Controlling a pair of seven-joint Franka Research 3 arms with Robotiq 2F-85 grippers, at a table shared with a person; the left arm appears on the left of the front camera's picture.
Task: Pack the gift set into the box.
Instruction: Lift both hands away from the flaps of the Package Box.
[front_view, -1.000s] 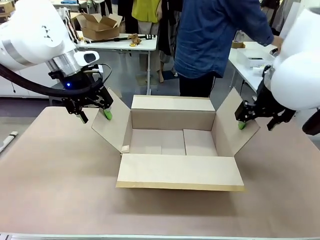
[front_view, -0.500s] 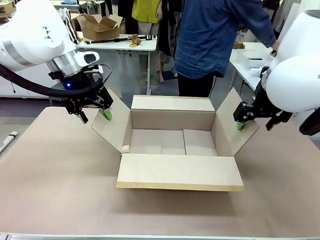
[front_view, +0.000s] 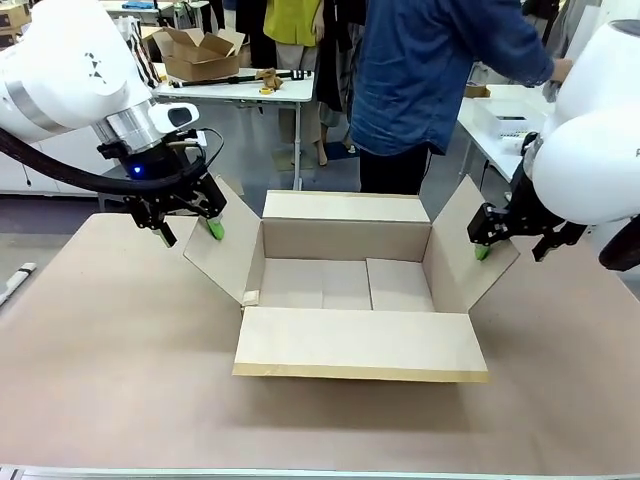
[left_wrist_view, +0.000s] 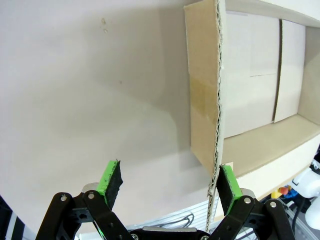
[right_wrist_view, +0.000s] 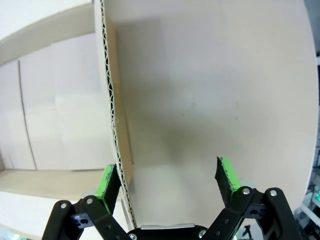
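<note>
The large, shallow brown cardboard box (front_view: 360, 343) sits open mid-table with its four flaps splayed. The left black gripper with green pads (front_view: 190, 232) is spread wide astride the left flap's edge, gripping nothing. The right gripper (front_view: 513, 245) gapes the same way over the right flap. A person in a blue shirt (front_view: 430, 80) stands at the far side.

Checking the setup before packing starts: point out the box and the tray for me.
box (front_view: 345, 240): front view, on its far inner wall.
tray (front_view: 492, 118): front view, on its near wall.
</note>
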